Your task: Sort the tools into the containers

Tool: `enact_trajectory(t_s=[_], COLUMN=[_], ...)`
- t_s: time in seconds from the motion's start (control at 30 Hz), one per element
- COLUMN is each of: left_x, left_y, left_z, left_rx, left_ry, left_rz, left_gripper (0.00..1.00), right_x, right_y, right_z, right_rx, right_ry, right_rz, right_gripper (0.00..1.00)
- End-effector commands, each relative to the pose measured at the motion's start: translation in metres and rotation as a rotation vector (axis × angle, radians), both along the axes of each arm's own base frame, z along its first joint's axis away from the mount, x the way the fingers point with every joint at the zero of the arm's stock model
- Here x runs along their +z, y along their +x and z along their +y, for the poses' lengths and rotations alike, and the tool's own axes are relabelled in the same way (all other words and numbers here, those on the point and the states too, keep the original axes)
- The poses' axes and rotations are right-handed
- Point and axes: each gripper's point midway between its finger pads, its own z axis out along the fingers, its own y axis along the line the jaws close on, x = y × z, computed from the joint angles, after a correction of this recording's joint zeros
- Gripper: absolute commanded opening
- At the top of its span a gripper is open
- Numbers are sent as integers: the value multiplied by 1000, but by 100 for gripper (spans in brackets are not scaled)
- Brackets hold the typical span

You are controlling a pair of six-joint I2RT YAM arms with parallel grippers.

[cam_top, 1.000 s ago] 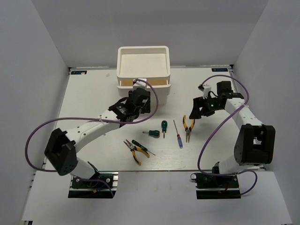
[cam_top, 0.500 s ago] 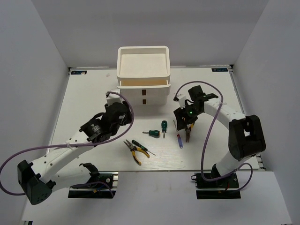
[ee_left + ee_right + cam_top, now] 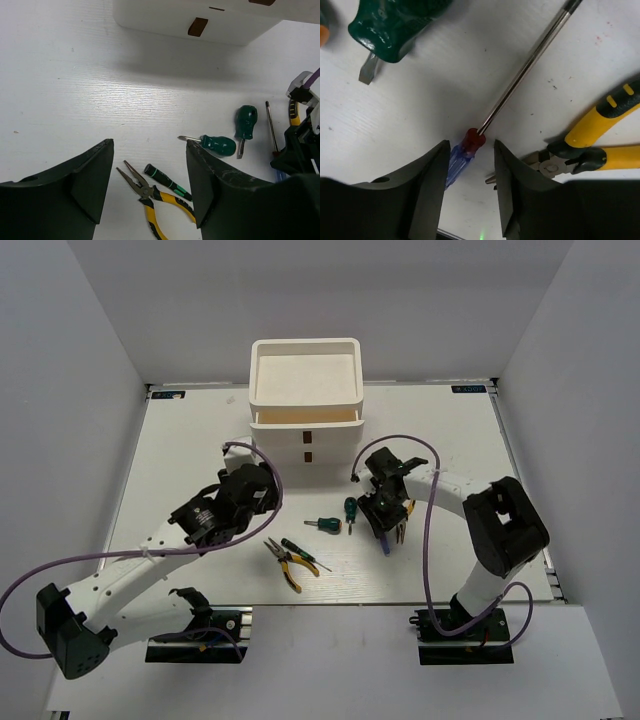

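Straddling the blue screwdriver by its handle, the right gripper is spread, not yet clamped. The left gripper hangs parted above one pair of pliers. Nothing shows in the organizer tray; all six pieces lie on the table.

In the right wrist view we lose the handle end of the blue screwdriver under a finger. The pliers run off the right edge, and a stubby screwdriver is cut off at the top. The left wrist view cuts the other pliers off at the bottom.
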Motion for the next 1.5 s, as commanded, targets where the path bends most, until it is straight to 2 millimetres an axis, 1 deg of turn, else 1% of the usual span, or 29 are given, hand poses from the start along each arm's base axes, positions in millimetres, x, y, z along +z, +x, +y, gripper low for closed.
enact_trajectory(t_s=[0.0,0.13,0.17,0.23,0.27,0.33,0.4,0.43,0.47,0.53,0.57,0.63,0.67,0.7,0.73,0.77,0.8,0.83,0.9,0.93,0.97,1.0,1.03,1.07,1.2,1.23,1.27,1.37,1.47], left_x=[-3,-10,-14,-19,-19,-27,-39,-43,-51,-58,-63,-66,-65,-64,-63,-62,-66,-62,-62,-62,-62,-63,-63,-64,-63,-63,-63,-65,-65], left_y=[-8,-12,-13,-15,-16,-19,-23,-22,-24,-25,-26,-25,-25,-24,-24,-22,-24,-23,-23,-23,-23,-24,-25,-25,-26,-26,-26,-29,-29], left_z=[8,12,12,11,9,4,-1,-6,-8,-11,-13,-14,-16,-18,-18,-20,-18,-19,-19,-19,-19,-18,-19,-19,-21,-21,-21,-18,-18], left_rx=[20,32,40,40,38,23,2,-9,-12,-9,-9,-8,-14,-16,-10,-11,-10,-12,-12,-12,-12,-11,-17,-17,-19,-19,-19,-13,-14], left_ry=[-10,-12,-18,-24,-39,-45,-58,-57,-69,-73,-71,-65,-69,-75,-82,-91,-83,-98,-98,-98,-98,-91,-95,-95,-113,-113,-113,-115,-122], left_rz=[2,18,26,39,46,79,115,130,163,191,212,219,224,218,219,210,219,204,204,204,204,210,215,215,215,215,215,222,214], left_gripper=[70,70,70,70,70,70,70,71,71,72,72,72,72,72,72,72,72,72,72,72,72,72,72,72,72,72,72,72,72], right_x=[-15,-26,-28,-23,-12,7,45,65,77,116,125,153,159,187,193,210,224,232,239,265,251,256,288,274,300,305,325,317,307], right_y=[1,-12,-15,-14,-8,-4,-5,1,-5,-23,-23,-33,-34,-26,-21,-8,9,24,55,83,100,112,133,148,180,182,182,183,174], right_z=[-15,-19,-21,-18,-13,-7,13,18,24,29,30,30,27,34,37,43,52,56,68,76,83,86,96,105,133,137,141,148,152], right_rx=[-72,-85,-84,-85,-89,-22,52,218,281,508,694,814,905,943,971,1004,1015,1023,1056,1068,1078,1110,1103,1115,1186,1184,1180,1186,1206], right_ry=[-122,-158,-160,-136,-108,-50,98,160,232,353,386,425,421,438,438,434,425,402,349,302,279,241,217,211,214,222,232,262,290], right_rz=[-49,-11,-1,-3,-20,-34,-36,-103,-93,-145,-225,-270,-298,-373,-394,-473,-548,-610,-689,-835,-822,-868,-999,-980,-1092,-1106,-1148,-1124,-1084], right_gripper=[46,31,20,9,0,0,0,0,0,0,0,0,0,0,0,0,0,0,0,0,0,0,0,0,0,0,0,0,0])
